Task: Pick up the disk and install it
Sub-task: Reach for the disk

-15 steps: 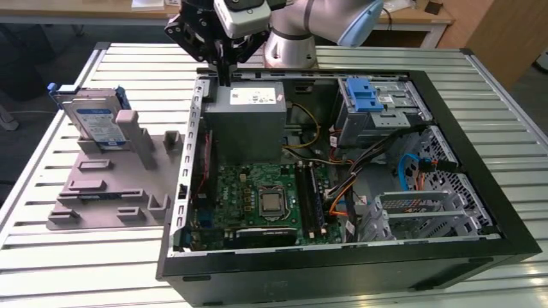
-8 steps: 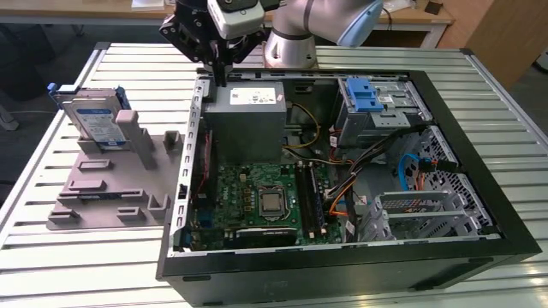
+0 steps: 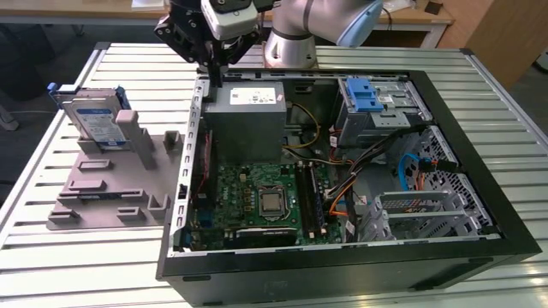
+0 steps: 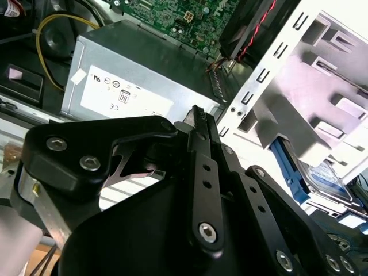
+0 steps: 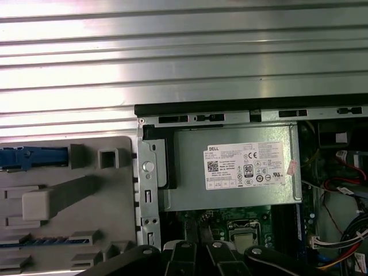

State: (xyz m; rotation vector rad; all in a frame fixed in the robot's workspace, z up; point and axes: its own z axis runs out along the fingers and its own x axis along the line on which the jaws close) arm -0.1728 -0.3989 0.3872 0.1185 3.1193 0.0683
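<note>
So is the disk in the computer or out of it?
Out. The disk stands in the grey tray beside the open computer, at the exterior view's left.

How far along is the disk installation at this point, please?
Nothing looks done yet: the disk stands upright in the grey slotted tray, outside the open computer case. In hand: nothing. The pincer is shut and empty, hanging over the case's wall beside the grey power supply. Left: both picking the disk up and installing it.
</note>
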